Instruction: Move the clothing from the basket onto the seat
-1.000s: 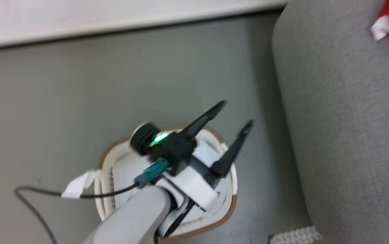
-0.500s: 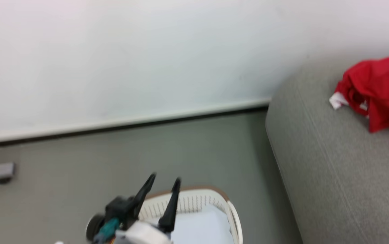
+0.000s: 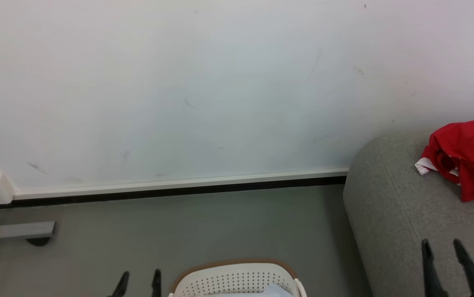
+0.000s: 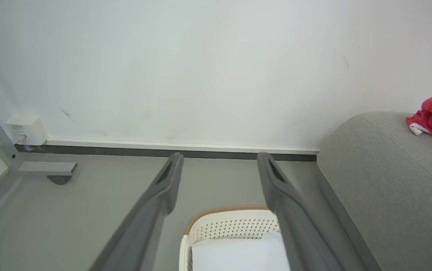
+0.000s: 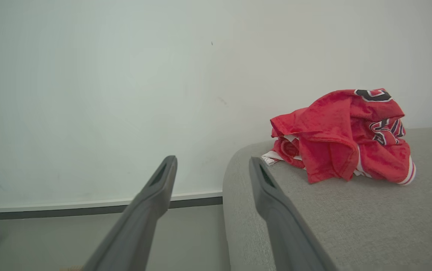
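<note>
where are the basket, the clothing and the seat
basket (image 3: 237, 278), head view, perforated far wall
clothing (image 5: 340, 139), right wrist view, middle of the red heap
seat (image 5: 351, 226), right wrist view, bare grey top

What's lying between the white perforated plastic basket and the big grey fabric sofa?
Nothing: only a bare strip of grey floor separates the white perforated basket from the grey fabric sofa, seen in the head view.
</note>
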{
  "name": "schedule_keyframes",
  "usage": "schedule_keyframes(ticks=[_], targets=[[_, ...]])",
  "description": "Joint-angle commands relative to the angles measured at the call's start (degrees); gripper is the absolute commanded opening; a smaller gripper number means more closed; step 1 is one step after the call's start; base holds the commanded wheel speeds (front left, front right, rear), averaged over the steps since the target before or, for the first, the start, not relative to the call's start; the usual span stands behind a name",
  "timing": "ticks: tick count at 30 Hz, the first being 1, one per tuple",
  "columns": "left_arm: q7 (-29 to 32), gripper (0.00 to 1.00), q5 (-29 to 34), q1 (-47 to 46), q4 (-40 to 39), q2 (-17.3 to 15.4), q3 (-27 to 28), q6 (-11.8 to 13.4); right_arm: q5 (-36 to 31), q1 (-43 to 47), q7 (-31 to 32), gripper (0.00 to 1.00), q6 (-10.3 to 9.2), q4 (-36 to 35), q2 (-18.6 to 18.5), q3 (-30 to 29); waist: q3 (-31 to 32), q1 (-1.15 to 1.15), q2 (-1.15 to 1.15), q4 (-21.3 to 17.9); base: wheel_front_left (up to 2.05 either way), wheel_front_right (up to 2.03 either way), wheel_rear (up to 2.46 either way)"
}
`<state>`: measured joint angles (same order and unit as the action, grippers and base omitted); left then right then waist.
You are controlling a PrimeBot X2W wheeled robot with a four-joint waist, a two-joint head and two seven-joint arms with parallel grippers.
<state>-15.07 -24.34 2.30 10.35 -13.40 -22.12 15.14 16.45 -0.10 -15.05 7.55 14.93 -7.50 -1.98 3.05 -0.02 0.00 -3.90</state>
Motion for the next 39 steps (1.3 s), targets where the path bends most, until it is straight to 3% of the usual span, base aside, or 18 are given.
schedule_keyframes(ticks=[1,14,23,39], targets=[[-0.1,1.00,1.4,1.5,-0.2,0.2,1.4,-0.4,-0.9,1.2,-0.2,1.00,-0.14,0.0,0.3,0.3,0.3,0.02,0.00,0.1,0.00,0.00,0.00],[-0.1,1.00,8.9,6.6,-0.2,5.6,10.6,-6.3,-3.4,3.9,-0.2,1.00,-0.14,1.3,3.2,2.7,1.5,0.02,0.00,0.1,0.00,0.00,0.00],[-0.1,1.00,12.4,6.7,0.7,8.1,13.8,-8.9,-4.0,3.0,-0.2,1.00,-0.14,1.7,3.4,4.2,1.6,0.02,0.00,1.1,0.00,0.00,0.00],[-0.1,1.00,15.3,5.1,2.7,9.7,16.6,-11.8,-3.4,2.4,-0.2,1.00,-0.13,2.5,2.9,4.2,0.9,0.02,0.00,2.0,0.00,0.00,0.00]])
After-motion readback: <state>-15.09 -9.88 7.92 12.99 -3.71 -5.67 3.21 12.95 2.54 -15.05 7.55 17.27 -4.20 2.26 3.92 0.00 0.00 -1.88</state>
